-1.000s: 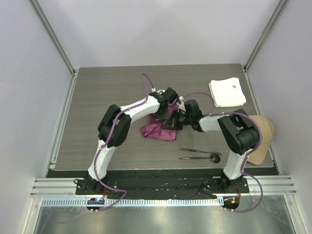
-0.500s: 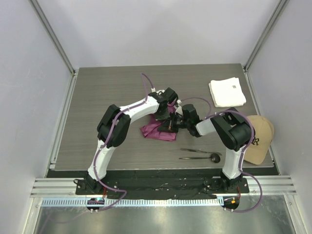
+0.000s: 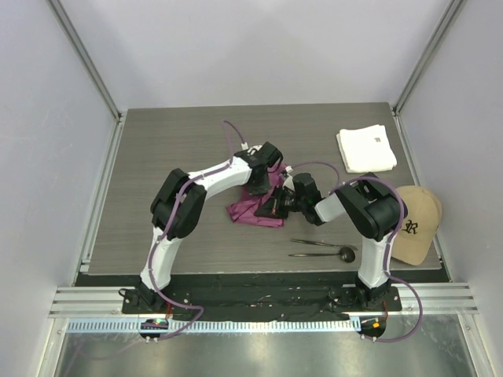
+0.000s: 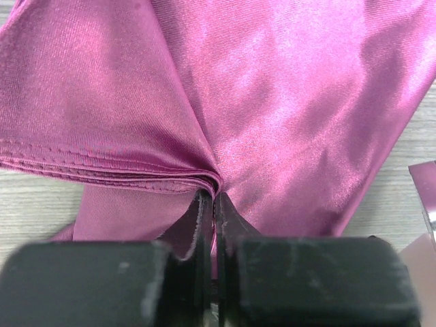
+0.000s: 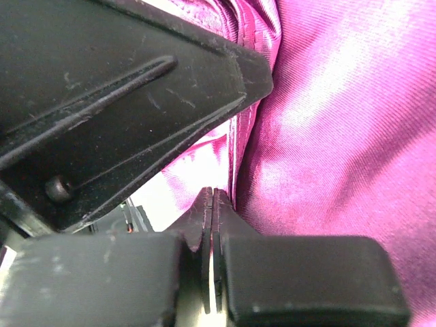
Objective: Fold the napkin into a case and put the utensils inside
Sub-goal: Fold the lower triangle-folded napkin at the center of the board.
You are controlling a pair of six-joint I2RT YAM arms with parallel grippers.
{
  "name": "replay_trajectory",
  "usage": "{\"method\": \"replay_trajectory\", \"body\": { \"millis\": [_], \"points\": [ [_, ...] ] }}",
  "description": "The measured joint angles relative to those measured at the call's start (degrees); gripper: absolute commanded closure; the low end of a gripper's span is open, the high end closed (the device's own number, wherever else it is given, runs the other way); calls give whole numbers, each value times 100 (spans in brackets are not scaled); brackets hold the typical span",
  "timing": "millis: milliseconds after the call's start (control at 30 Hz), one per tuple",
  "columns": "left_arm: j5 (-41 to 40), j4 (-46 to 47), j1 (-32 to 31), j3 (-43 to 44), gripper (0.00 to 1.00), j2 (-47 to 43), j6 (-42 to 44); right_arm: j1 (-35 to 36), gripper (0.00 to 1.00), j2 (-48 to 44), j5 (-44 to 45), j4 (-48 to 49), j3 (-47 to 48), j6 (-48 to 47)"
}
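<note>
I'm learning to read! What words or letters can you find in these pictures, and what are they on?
Cap: dark letters, one looks like "R"; too small to be sure.
White cloth: a small tag, too small to read.
Napkin: no words.

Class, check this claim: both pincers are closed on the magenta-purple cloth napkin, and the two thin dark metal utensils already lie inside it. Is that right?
No. The top view shows the two thin dark metal utensils lying outside the magenta-purple cloth napkin, apart from it on the grey wood-grain table. The left pincer and right pincer are closed on it.
</note>
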Motion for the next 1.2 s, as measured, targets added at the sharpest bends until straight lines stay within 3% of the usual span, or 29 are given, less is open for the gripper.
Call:
{"method": "replay_trajectory", "body": {
  "millis": [100, 200, 633, 667, 700, 833, 933, 1033, 1200],
  "points": [
    [109, 138, 37, -127, 67, -72, 101, 2, 99, 4, 4, 46, -15, -7],
    [238, 295, 59, -214, 56, -136, 216, 2, 99, 17, 7, 98, -28, -2],
    [387, 391, 125, -350, 32, -542, 1056, 0, 99, 103, -33, 275, -28, 15],
    [402, 389, 131, -350, 23, -603, 1123, 0, 99, 111, -35, 282, -28, 15],
    [424, 389, 138, -350, 20, -660, 1220, 0, 99, 114, -42, 291, -28, 17],
    [570, 365, 214, -369, 19, -964, 1521, -2, 99, 127, -63, 302, -20, 22],
    [713, 380, 385, -614, 32, -1453, 1733, -20, 99, 136, -72, 299, -15, 20],
    [1038, 435, 682, -1191, 39, -2236, 2002, -39, 99, 151, -105, 299, -2, 13],
    [1482, 538, 1128, -2218, 28, -3464, 2400, -55, 99, 177, -160, 306, 15, 15]
  ]
}}
